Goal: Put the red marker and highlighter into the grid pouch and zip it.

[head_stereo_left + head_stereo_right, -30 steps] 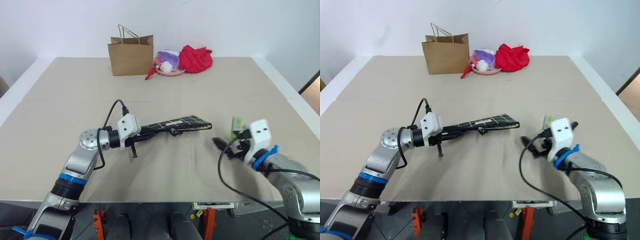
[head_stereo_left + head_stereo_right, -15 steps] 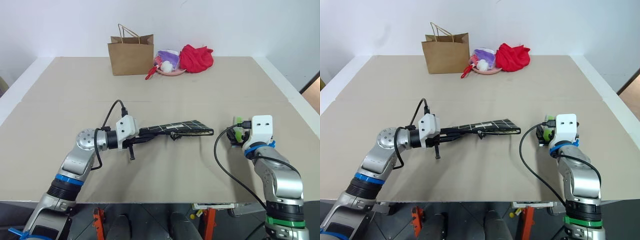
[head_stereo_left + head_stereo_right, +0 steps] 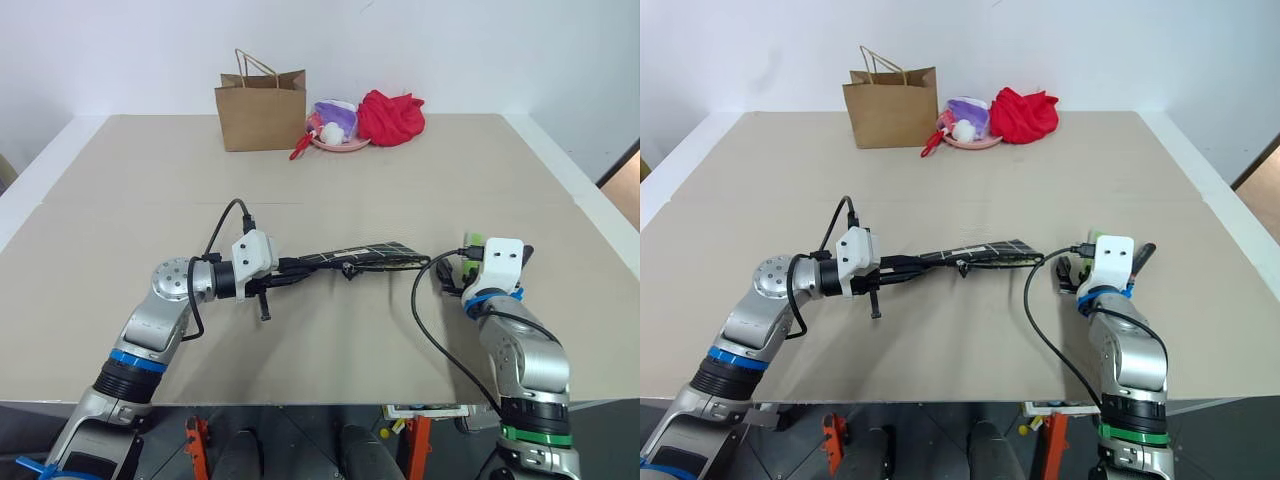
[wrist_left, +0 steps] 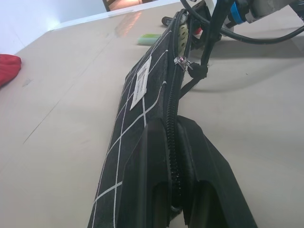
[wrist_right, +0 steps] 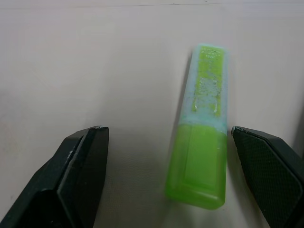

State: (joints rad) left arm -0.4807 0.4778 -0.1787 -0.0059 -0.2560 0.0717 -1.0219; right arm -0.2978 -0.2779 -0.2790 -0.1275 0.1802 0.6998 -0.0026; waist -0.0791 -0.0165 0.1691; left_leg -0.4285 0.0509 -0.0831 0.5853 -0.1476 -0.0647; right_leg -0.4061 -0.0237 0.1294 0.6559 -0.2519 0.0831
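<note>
I am holding the left arm bent at the elbow with its forearm reaching across toward the right, roughly level above the middle of the desk [image 3: 120, 190], and the left gripper [image 4: 173, 209] is clamped tight on the near end of the grid pouch [image 3: 355, 254], its two black fingers [image 4: 142, 185] pinching either side of the zipper seam. The pouch is hanging out from that grip toward the right arm, lifted off the desk, with its white label [image 4: 141, 80] facing up and the zipper pull cord [image 4: 190, 78] dangling partway along. I am keeping the right arm low near the right front of the desk, forearm pointing away from me and tipped slightly downward, with the right gripper [image 5: 180, 175] standing wide open. The highlighter [image 5: 202, 128] is lying flat on the desk between those spread fingers [image 5: 83, 161], touching neither, closer to one finger than the other, its paler cap end pointing away from the wrist. At the far edge of the desk are sitting a brown paper bag [image 3: 261, 108], a pink bowl [image 3: 338, 128] and a red cloth [image 3: 391, 117].
</note>
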